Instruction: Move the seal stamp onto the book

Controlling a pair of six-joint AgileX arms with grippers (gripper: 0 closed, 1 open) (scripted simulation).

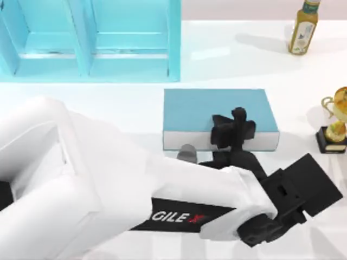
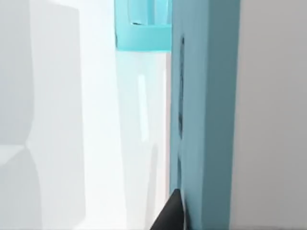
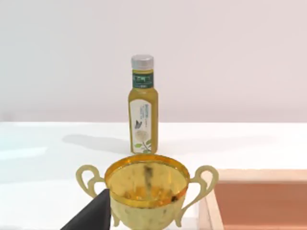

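Reaching over book (image 1: 217,111), left claw (image 1: 233,130) hangs above its near edge, likely to set down seal stamp; grip state cannot tell, stamp hidden.

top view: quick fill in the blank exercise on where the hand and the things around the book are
1. The hand over the book belongs to the ___ arm.
2. In the top view, the trophy stands to the book's ___.
3. Of the bottle and the trophy, the ___ is higher up in the top view.

Missing words: left; right; bottle.
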